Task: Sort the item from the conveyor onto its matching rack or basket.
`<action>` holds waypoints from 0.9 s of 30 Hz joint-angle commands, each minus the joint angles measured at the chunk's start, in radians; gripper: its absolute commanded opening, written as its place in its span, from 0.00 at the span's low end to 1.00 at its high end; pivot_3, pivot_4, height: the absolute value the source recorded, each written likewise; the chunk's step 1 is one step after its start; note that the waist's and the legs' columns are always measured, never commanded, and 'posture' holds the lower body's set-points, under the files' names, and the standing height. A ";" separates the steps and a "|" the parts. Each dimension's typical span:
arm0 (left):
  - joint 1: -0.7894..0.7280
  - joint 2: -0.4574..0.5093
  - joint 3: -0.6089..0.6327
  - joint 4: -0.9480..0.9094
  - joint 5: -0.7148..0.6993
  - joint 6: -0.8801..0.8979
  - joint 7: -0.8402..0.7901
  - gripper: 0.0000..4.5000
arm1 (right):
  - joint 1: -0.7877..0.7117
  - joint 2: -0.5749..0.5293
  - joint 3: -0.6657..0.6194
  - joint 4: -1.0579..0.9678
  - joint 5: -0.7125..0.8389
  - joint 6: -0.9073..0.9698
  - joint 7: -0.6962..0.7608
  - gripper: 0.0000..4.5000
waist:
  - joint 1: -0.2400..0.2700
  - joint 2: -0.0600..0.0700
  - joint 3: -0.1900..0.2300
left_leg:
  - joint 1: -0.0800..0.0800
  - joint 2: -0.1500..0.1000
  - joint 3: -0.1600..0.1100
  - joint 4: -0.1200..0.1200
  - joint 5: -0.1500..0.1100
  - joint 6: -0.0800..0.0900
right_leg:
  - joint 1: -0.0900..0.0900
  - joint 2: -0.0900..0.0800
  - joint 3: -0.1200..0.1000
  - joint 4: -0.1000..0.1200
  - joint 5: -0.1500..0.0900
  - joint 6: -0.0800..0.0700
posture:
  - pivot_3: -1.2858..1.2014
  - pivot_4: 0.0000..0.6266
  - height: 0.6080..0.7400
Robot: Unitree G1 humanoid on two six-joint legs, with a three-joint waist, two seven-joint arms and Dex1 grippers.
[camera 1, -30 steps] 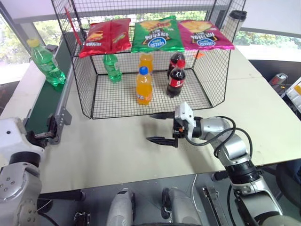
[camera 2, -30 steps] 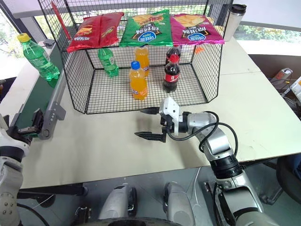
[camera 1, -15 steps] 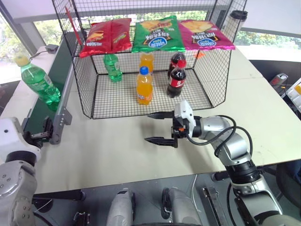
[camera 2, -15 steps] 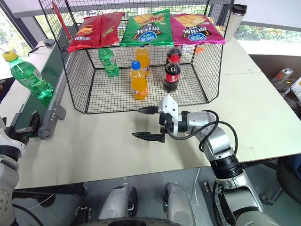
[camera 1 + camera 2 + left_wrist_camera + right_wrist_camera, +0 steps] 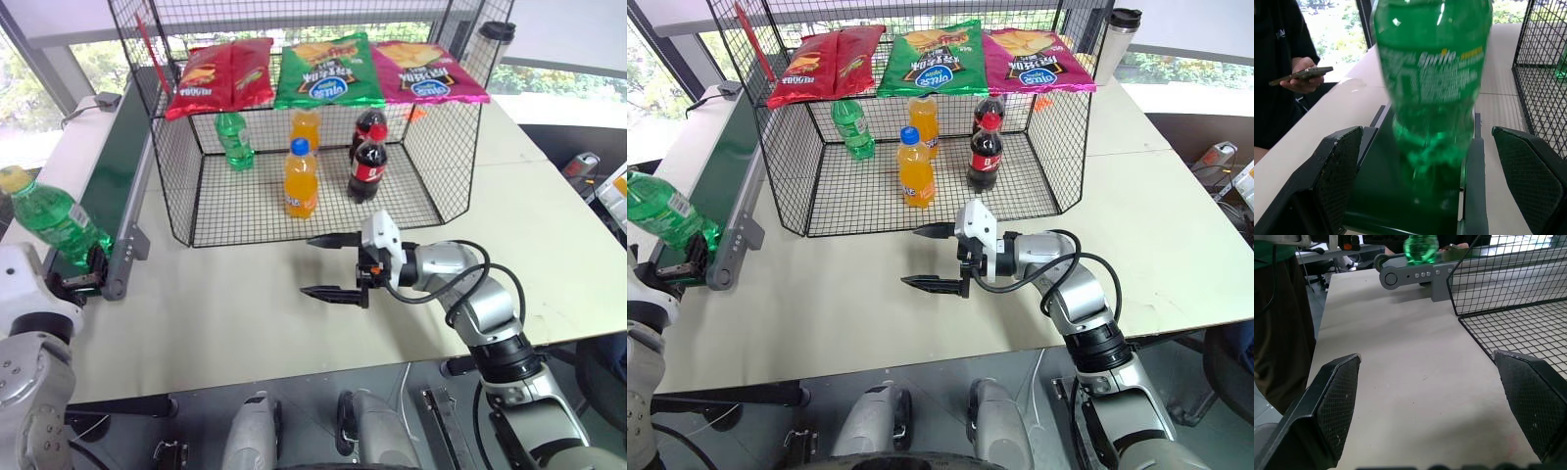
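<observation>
The item, a clear-green bottle [image 5: 51,217] with a yellow cap, stands upright on the conveyor [image 5: 116,147] at its near rounded end. My left gripper [image 5: 76,282] waits open right at that end. In the left wrist view the bottle [image 5: 1432,93] looms just ahead between the two spread fingers [image 5: 1334,181], with no finger touching it. My right gripper [image 5: 310,266] hovers open over the table in front of the black wire basket [image 5: 174,171], pointing left and holding nothing.
Inside the basket stand a green bottle with a green cap [image 5: 233,140], orange bottles [image 5: 300,179] and cola bottles [image 5: 368,162]. Chip bags [image 5: 323,70] lie on its top. A person holding a phone [image 5: 1300,73] stands beyond the conveyor.
The bottle has ridden down the belt to its near end, up to my left gripper. Both arms have stayed put.
</observation>
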 commanded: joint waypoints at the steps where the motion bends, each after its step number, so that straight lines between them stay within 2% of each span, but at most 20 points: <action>1: -0.006 0.013 0.027 -0.014 0.011 -0.010 0.012 0.98 | -0.009 -0.007 -0.004 -0.030 0.007 -0.012 0.000 1.00 | 0.000 0.000 0.000 | 0.000 0.000 0.000 0.000 0.000 0.000 | 0.000 0.000 0.000 0.000 0.000 0.000 | 0.52 0.24 1.00; 4: -0.002 0.016 0.023 -0.004 0.022 -0.018 0.013 0.98 | -0.009 -0.009 -0.005 -0.027 0.004 -0.016 0.000 1.00 | 0.000 0.000 0.000 | 0.000 0.000 0.000 0.000 0.000 0.000 | 0.000 0.000 0.000 0.000 0.000 0.000 | 0.52 0.24 1.00; 6: 0.006 0.015 0.018 0.005 0.031 -0.038 0.004 0.90 | -0.008 -0.010 -0.005 -0.025 0.002 -0.018 -0.001 1.00 | 0.000 0.000 0.000 | 0.000 0.000 0.000 0.000 0.000 0.000 | 0.000 0.000 0.000 0.000 0.000 0.000 | 0.52 0.24 1.00; 9: 0.018 0.005 0.010 0.003 0.017 -0.047 -0.016 0.66 | -0.007 -0.012 -0.007 -0.023 0.001 -0.020 -0.001 1.00 | 0.001 0.000 0.000 | 0.000 0.000 0.000 0.000 0.000 0.000 | 0.000 0.000 0.000 0.000 0.000 0.000 | 0.52 0.24 1.00; 10: 0.025 -0.001 0.002 -0.005 0.006 -0.050 -0.026 0.63 | -0.007 -0.014 -0.008 -0.020 -0.002 -0.023 -0.001 1.00 | 0.001 0.000 0.000 | 0.000 0.000 0.000 0.000 0.000 0.000 | 0.000 0.000 0.000 0.000 0.000 0.000 | 0.52 0.24 1.00; 18: 0.027 0.003 0.009 -0.034 -0.032 -0.065 -0.055 0.63 | -0.005 -0.019 -0.008 -0.006 -0.011 -0.034 0.001 1.00 | 0.003 0.000 0.000 | 0.000 0.000 0.000 0.000 0.000 0.000 | 0.000 -0.001 0.000 0.000 0.000 0.000 | 0.52 0.24 1.00; 27: -0.011 0.039 0.064 -0.058 0.009 -0.090 -0.006 0.63 | -0.008 -0.017 -0.006 0.000 -0.011 -0.033 0.005 1.00 | 0.000 0.000 0.000 | -0.001 0.000 0.000 0.000 0.000 0.000 | 0.000 0.000 0.000 -0.001 0.000 0.000 | 0.52 0.24 1.00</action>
